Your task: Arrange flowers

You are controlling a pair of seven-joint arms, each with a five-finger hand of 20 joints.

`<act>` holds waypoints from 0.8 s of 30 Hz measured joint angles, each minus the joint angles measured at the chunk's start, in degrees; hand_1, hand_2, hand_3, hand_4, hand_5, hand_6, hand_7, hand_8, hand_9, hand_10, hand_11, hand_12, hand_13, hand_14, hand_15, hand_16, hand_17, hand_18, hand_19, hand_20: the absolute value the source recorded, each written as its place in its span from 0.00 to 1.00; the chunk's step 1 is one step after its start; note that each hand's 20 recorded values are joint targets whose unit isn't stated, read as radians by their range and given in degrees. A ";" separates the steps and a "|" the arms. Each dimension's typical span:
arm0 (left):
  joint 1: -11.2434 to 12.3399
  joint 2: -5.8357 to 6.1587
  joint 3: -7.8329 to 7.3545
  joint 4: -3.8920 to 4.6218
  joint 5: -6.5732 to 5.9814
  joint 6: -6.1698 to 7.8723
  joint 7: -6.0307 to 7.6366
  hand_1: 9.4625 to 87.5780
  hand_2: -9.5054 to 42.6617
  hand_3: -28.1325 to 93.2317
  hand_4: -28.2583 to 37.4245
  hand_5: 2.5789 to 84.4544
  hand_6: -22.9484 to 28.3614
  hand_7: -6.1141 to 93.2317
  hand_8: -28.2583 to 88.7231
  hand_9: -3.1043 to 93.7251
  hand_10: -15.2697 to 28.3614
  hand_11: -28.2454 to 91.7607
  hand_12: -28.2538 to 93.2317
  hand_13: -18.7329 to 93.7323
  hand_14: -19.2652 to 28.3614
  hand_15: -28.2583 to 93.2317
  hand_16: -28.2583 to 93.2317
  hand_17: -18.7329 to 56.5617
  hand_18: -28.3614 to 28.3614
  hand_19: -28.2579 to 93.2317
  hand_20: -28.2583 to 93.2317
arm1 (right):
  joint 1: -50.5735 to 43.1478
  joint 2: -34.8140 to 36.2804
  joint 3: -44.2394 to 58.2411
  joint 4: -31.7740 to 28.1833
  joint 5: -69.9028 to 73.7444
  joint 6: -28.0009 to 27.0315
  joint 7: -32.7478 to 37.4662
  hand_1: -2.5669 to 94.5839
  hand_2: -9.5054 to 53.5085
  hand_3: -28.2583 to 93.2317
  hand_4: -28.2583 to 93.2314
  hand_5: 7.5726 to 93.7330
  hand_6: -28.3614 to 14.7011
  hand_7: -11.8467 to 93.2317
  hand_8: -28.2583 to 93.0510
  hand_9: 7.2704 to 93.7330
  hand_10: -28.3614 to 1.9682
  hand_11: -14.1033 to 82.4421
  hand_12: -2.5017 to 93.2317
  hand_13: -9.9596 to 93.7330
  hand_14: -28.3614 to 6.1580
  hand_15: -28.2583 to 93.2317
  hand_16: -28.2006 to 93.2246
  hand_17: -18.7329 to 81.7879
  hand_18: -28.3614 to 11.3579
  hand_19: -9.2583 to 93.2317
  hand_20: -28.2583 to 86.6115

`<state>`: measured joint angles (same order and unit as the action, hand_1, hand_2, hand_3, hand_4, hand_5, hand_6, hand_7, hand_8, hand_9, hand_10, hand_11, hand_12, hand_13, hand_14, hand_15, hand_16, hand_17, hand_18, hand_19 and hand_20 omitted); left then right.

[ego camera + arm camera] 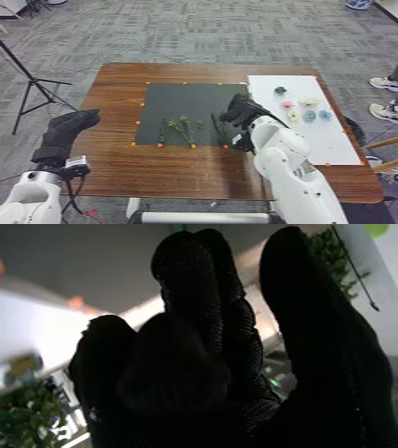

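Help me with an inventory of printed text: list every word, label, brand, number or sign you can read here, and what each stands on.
None can be read.
White patch at the wrist of the left robot hand: too small to read.
Small pale patch beside the right robot hand: too small to read.

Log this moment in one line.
Arrange flowers; right hand at right edge of dark mat; left hand by left edge of table; stems on mat; flower heads on white sheet
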<state>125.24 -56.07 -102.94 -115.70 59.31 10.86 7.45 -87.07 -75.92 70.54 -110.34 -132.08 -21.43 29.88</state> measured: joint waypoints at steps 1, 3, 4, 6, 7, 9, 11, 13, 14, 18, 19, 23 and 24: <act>0.03 0.00 -0.06 -0.01 0.00 0.00 0.00 0.26 0.16 0.79 0.16 0.62 0.50 0.24 0.17 0.58 0.67 0.41 0.33 0.53 0.77 0.40 0.22 0.35 0.70 0.28 0.37 | -0.02 0.51 0.32 -0.74 -0.05 0.07 -0.44 0.48 0.00 0.74 0.13 0.66 0.56 0.36 0.33 0.79 0.49 0.47 0.33 0.92 0.68 0.70 0.53 0.79 0.35 1.00 0.72; 0.07 0.00 -0.16 -0.03 0.00 0.00 0.00 0.26 0.16 0.79 0.16 0.63 0.50 0.24 0.17 0.58 0.67 0.41 0.33 0.53 0.77 0.40 0.22 0.35 0.70 0.28 0.37 | -0.09 1.89 0.92 -1.88 -0.90 0.45 -2.29 0.45 0.00 0.77 0.11 0.61 0.56 0.34 0.20 0.72 0.44 0.40 0.30 0.87 0.63 0.69 0.52 0.73 0.29 1.00 0.69; 0.07 0.00 -0.21 -0.03 0.00 0.00 0.00 0.26 0.16 0.79 0.16 0.63 0.50 0.24 0.17 0.58 0.67 0.41 0.33 0.53 0.77 0.40 0.22 0.35 0.70 0.28 0.37 | -0.18 2.78 1.27 -2.35 -1.88 0.75 -3.79 0.44 0.00 0.77 0.11 0.59 0.56 0.33 0.19 0.70 0.43 0.38 0.29 0.86 0.62 0.69 0.52 0.71 0.28 1.00 0.68; 0.08 0.00 -0.29 -0.03 0.00 0.00 0.00 0.26 0.16 0.79 0.16 0.62 0.50 0.24 0.17 0.58 0.67 0.41 0.33 0.53 0.77 0.40 0.22 0.35 0.70 0.28 0.37 | -0.56 4.73 2.32 -3.09 -4.13 1.50 -7.27 0.43 0.00 0.78 0.10 0.57 0.57 0.32 0.19 0.68 0.43 0.35 0.27 0.85 0.61 0.69 0.52 0.70 0.27 1.00 0.67; 0.08 0.00 -0.33 -0.03 0.00 0.00 0.00 0.26 0.16 0.79 0.16 0.62 0.50 0.24 0.17 0.58 0.67 0.41 0.33 0.53 0.77 0.40 0.22 0.35 0.70 0.28 0.37 | -0.85 5.75 3.12 -3.34 -4.97 2.02 -8.90 0.43 0.00 0.78 0.10 0.56 0.57 0.32 0.19 0.66 0.43 0.32 0.26 0.85 0.61 0.69 0.52 0.70 0.27 1.00 0.67; 0.09 0.02 -0.39 -0.03 0.00 0.00 0.00 0.26 0.15 0.79 0.16 0.62 0.50 0.24 0.17 0.58 0.67 0.41 0.33 0.53 0.77 0.40 0.22 0.35 0.70 0.28 0.37 | -1.56 7.69 5.06 -3.61 -5.37 3.30 -10.97 0.43 0.00 0.77 0.09 0.55 0.58 0.29 0.18 0.65 0.45 0.28 0.23 0.85 0.62 0.69 0.50 0.70 0.27 1.00 0.66; 0.09 0.03 -0.42 -0.03 0.00 0.00 -0.02 0.26 0.15 0.79 0.16 0.62 0.50 0.24 0.17 0.58 0.67 0.41 0.33 0.53 0.76 0.40 0.22 0.35 0.70 0.28 0.37 | -2.41 9.56 7.24 -3.68 -5.23 4.10 -11.40 0.42 0.00 0.77 0.09 0.55 0.57 0.27 0.18 0.64 0.48 0.26 0.21 0.87 0.65 0.68 0.50 0.70 0.27 1.00 0.66; 0.11 0.03 -0.43 -0.03 0.00 -0.01 -0.04 0.26 0.15 0.79 0.16 0.62 0.50 0.24 0.17 0.58 0.67 0.41 0.33 0.53 0.77 0.40 0.22 0.35 0.70 0.28 0.37 | -3.32 11.40 9.32 -3.62 -5.05 4.18 -11.40 0.42 0.00 0.78 0.08 0.55 0.58 0.26 0.18 0.63 0.50 0.25 0.20 0.88 0.66 0.67 0.50 0.70 0.27 1.00 0.66; 0.11 0.03 -0.43 -0.03 0.00 -0.01 -0.04 0.26 0.15 0.79 0.16 0.62 0.50 0.24 0.17 0.58 0.67 0.41 0.33 0.53 0.77 0.40 0.22 0.35 0.70 0.28 0.37 | -3.76 12.30 10.17 -3.50 -5.06 4.18 -11.41 0.42 0.00 0.78 0.08 0.55 0.58 0.26 0.18 0.63 0.50 0.25 0.20 0.88 0.66 0.67 0.50 0.71 0.27 1.00 0.66; 0.11 0.03 -0.43 -0.03 0.00 -0.03 -0.04 0.26 0.16 0.79 0.16 0.62 0.50 0.24 0.17 0.58 0.67 0.41 0.33 0.53 0.77 0.40 0.22 0.35 0.70 0.28 0.37 | -5.09 15.95 11.75 -1.86 -6.11 4.18 -12.15 0.42 0.00 0.78 0.08 0.55 0.58 0.26 0.18 0.63 0.51 0.24 0.19 0.90 0.69 0.67 0.50 0.71 0.28 1.00 0.66; 0.10 0.03 -0.43 -0.03 0.00 -0.05 -0.04 0.26 0.16 0.79 0.16 0.62 0.50 0.24 0.17 0.58 0.67 0.41 0.33 0.53 0.77 0.40 0.22 0.35 0.70 0.28 0.37 | -5.30 16.75 11.82 -1.17 -6.60 4.20 -12.40 0.42 0.00 0.78 0.08 0.55 0.58 0.26 0.18 0.63 0.51 0.24 0.19 0.90 0.69 0.67 0.50 0.72 0.28 1.00 0.67; -0.07 0.07 -0.33 0.03 0.00 -0.20 -0.05 0.26 0.16 0.79 0.16 0.62 0.49 0.24 0.17 0.58 0.67 0.41 0.33 0.53 0.77 0.40 0.22 0.35 0.70 0.28 0.37 | -5.87 18.43 12.22 2.11 -8.39 4.42 -12.76 0.42 0.00 0.78 0.07 0.55 0.58 0.26 0.18 0.63 0.51 0.24 0.19 0.90 0.70 0.68 0.50 0.72 0.29 1.00 0.68; -0.12 0.07 -0.31 0.04 0.00 -0.25 -0.06 0.26 0.16 0.79 0.16 0.62 0.49 0.24 0.17 0.58 0.67 0.41 0.33 0.53 0.77 0.40 0.22 0.35 0.70 0.28 0.37 | -5.96 18.53 12.37 2.88 -8.61 4.62 -12.75 0.42 0.00 0.78 0.07 0.55 0.58 0.26 0.17 0.63 0.51 0.24 0.19 0.91 0.70 0.68 0.50 0.73 0.29 1.00 0.68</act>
<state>125.12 -56.00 -103.25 -115.67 59.31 10.61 7.39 -93.03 -57.39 82.92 -107.46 -140.68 -16.81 17.14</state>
